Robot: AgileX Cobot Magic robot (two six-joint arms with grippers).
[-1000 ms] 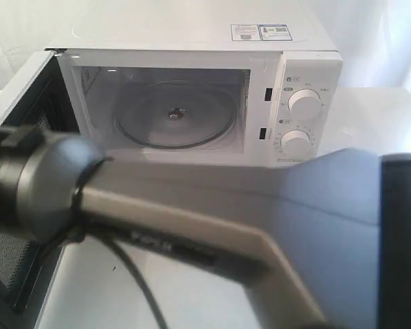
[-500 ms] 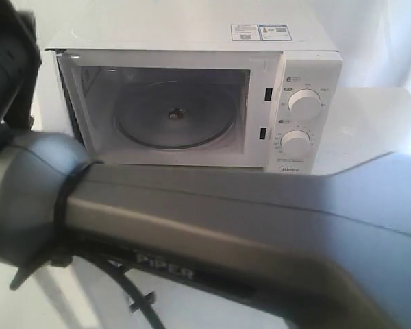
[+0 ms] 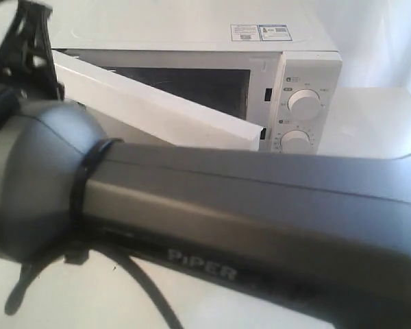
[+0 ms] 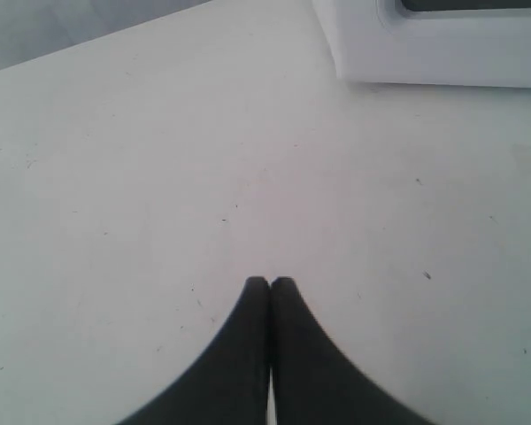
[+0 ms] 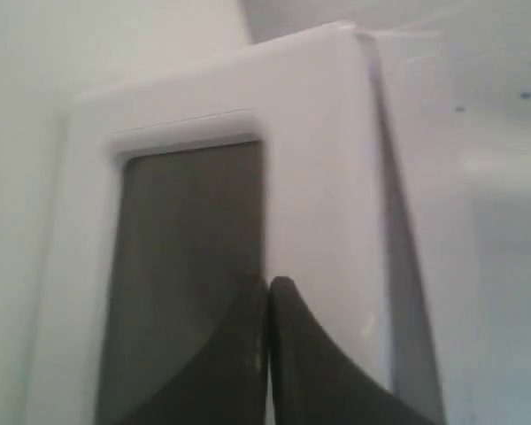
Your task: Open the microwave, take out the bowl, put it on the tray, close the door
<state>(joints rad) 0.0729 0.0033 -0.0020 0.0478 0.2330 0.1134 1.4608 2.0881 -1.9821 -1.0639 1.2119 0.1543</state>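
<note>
Two grippers were pictured with fingers pressed together and nothing held between them, as the door [image 3: 164, 113] of the microwave [image 3: 308, 75] was caught partway shut. It was angled out from its hinge on the left, with a gap at the latch side beside the dials [image 3: 305, 103]. The right gripper [image 5: 268, 288] was seen with its closed tips set against, or just off, the door's outer face beside the dark window [image 5: 186, 239]; contact could not be made out for certain. Closed fingers were judged to have been chosen as a blunt pusher, since the door needed only to be shoved, not grasped. An arm [image 3: 260, 219] was stretched across the near foreground, and much of the scene was hidden by it. The left gripper [image 4: 270, 285] was held low over the white table [image 4: 115, 177], apart from the work and presumably parked out of the door's path. Neither the bowl nor the tray was shown in any view, so their places could not be told. Closing the door was judged to be the step in hand.
</note>
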